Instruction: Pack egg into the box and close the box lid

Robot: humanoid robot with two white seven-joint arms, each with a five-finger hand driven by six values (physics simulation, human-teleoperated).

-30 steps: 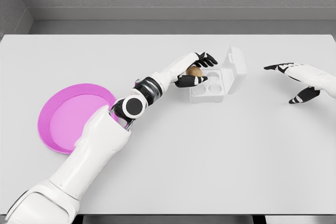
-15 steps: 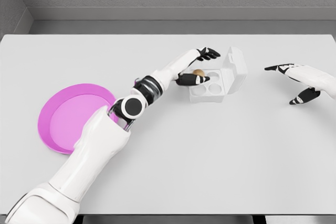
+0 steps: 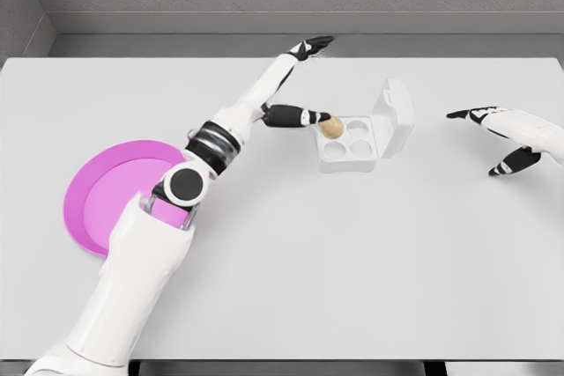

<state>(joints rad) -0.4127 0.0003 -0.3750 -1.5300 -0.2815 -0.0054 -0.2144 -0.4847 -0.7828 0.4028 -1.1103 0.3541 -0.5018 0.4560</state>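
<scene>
Head view: all that follows is seen from the robot's own camera.
Egg (image 3: 331,127): brown, seated in the far-left cup of the box, at about 1 o'clock from the table's middle; half a second ago it sat there too, a second ago it was in the left hand.
Box (image 3: 354,149): white, four cups, lid (image 3: 394,115) standing open at its 3 o'clock side.
Left hand (image 3: 300,85): fingers spread wide and empty, thumb tip just beside the egg, the other fingers now lifted toward 11 o'clock, farther from the box than before.
Right hand (image 3: 502,138): open, empty, at 3 o'clock of the box, barely moved.
Plate (image 3: 88,209): pink, at 9 o'clock on the table (image 3: 370,261).
</scene>
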